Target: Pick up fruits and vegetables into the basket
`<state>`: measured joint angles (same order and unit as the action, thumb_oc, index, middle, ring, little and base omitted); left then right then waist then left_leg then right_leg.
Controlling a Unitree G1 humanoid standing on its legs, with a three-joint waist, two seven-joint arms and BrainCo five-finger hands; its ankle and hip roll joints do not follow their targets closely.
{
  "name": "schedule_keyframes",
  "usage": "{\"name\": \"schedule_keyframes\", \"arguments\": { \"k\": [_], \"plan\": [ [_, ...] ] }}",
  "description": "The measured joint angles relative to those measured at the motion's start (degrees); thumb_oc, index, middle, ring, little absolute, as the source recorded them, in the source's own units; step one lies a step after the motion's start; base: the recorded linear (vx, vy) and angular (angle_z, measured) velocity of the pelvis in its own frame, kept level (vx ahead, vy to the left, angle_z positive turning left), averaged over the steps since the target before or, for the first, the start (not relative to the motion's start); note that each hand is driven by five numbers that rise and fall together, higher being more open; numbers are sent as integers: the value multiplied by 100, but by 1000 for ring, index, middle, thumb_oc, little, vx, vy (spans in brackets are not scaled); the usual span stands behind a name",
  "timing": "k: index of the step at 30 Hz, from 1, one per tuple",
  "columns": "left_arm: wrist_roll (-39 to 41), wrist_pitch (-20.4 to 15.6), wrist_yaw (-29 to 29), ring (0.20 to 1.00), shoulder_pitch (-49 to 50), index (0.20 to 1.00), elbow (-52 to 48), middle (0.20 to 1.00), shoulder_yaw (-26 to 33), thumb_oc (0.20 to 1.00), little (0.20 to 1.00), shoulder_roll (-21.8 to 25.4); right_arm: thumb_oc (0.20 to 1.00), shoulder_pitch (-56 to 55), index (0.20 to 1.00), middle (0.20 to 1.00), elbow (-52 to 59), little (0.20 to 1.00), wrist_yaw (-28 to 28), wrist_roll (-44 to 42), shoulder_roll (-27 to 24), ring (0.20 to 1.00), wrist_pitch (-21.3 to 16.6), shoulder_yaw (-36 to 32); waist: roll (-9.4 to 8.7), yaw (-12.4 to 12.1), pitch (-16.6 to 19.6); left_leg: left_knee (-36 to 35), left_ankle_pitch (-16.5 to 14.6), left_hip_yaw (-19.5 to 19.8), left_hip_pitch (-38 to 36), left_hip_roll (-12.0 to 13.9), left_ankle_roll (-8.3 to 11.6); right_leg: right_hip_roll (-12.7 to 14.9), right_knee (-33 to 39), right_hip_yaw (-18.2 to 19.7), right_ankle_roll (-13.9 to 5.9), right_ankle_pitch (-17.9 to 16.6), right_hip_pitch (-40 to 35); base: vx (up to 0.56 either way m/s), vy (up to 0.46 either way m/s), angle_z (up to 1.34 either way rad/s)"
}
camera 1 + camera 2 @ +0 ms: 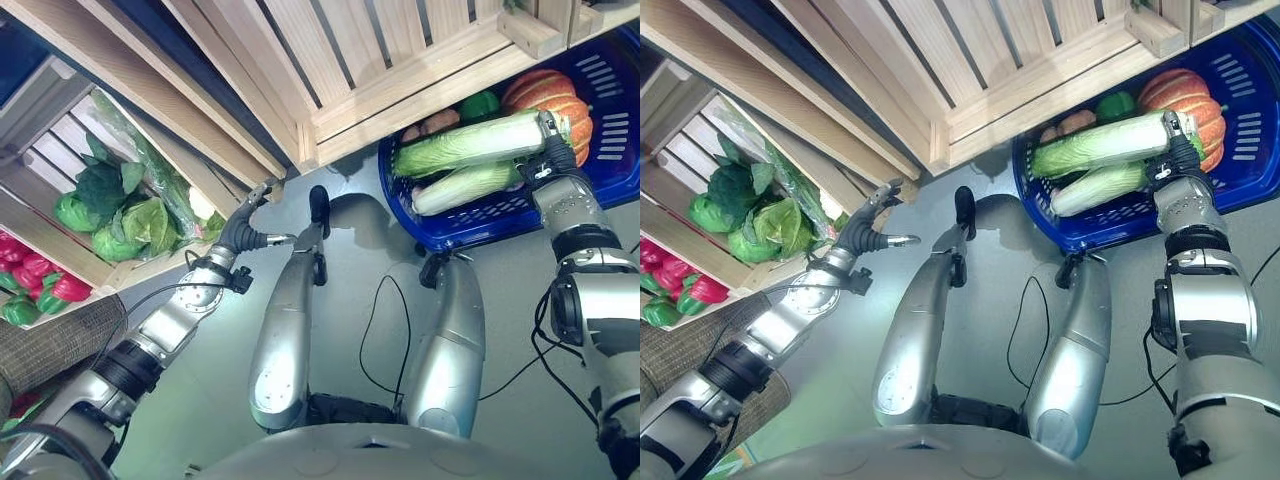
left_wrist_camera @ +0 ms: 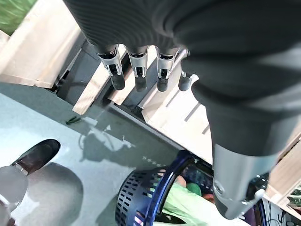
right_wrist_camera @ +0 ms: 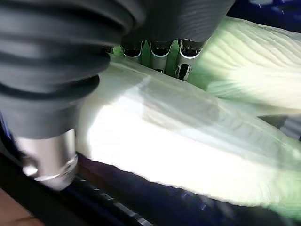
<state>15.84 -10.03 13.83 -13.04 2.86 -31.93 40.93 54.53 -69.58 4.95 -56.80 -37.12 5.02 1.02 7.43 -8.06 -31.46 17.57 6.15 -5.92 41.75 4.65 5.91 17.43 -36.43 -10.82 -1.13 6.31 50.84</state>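
A blue basket (image 1: 622, 120) stands on the floor at the upper right, seen also in the left wrist view (image 2: 136, 200). In it lie a pumpkin (image 1: 552, 95), a green pepper (image 1: 480, 103) and a pale napa cabbage (image 1: 465, 187). A second napa cabbage (image 1: 465, 143) rests across the top of the load, and my right hand (image 1: 548, 140) grips its white end. Up close, the fingers (image 3: 160, 49) curl under this cabbage (image 3: 178, 141) with the thumb on top. My left hand (image 1: 245, 232) hangs open near the corner of a wooden crate, holding nothing.
A wooden crate (image 1: 50, 150) at the left holds leafy green cabbages (image 1: 120, 215); beside it lie red and green peppers (image 1: 40, 278). More slatted crates (image 1: 400, 60) run across the top, just behind the basket. Grey floor lies between the crates and basket.
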Motion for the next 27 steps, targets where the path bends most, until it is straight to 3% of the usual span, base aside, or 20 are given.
{"name": "schedule_keyframes", "arguments": {
  "k": [7, 11, 14, 19, 24, 27],
  "plan": [
    [1, 106, -72, 1000, -1, 1000, -35, 1000, 17, 1000, 1000, 23, 1000, -82, 1000, 1000, 0, 1000, 871, 826, 42, 1000, -376, 2, 44, -130, 28, 115, -37, 71, 48, 16, -9, 0, 31, -92, 12, -11, -73, -15, 2, 3],
    [58, 41, -289, 1000, 113, 1000, 9, 1000, 26, 1000, 1000, 23, 1000, -584, 1000, 1000, 292, 1000, 1578, 1151, 150, 1000, -1032, -15, 44, -103, 28, 122, -84, 84, -147, 28, -43, -23, 201, -131, -36, -71, -375, -7, 75, -1],
    [174, -190, -428, 1000, 451, 1000, 66, 1000, 44, 1000, 1000, -17, 1000, -1441, 1000, 1000, 1407, 1000, 2265, 1416, 323, 1000, -1593, -25, 44, 48, 29, 96, -171, 18, -467, 45, -98, -113, 541, -100, -115, -207, -782, -2, 123, -15],
    [226, -427, -584, 1000, 961, 1000, 336, 1000, 347, 1000, 1000, -505, 1000, -3134, 1000, 1000, 3566, 1000, 3209, 2329, 680, 1000, -2097, -22, 29, 464, 20, -13, -318, -167, -1124, 68, -209, -230, 1201, -24, -283, -496, -1613, 23, 137, -17],
    [277, -630, -828, 1000, 1396, 1000, 828, 1000, 871, 1000, 1000, -924, 1000, -4496, 1000, 1000, 4892, 1000, 3388, 3288, 1044, 1000, -2457, -21, -98, 825, -4, -230, -458, -361, -1982, 113, -250, -375, 1818, 119, -404, -690, -2532, 57, 118, -22],
    [280, -690, -989, 1000, 1657, 1000, 1188, 1000, 1101, 1000, 1000, -1112, 1000, -5150, 1000, 1000, 5221, 1000, 3264, 3563, 1320, 1000, -2631, -21, -346, 990, 46, -482, -495, -480, -2678, 174, -202, -490, 2169, 182, -436, -723, -3183, 120, 92, -21]
  ]
}}
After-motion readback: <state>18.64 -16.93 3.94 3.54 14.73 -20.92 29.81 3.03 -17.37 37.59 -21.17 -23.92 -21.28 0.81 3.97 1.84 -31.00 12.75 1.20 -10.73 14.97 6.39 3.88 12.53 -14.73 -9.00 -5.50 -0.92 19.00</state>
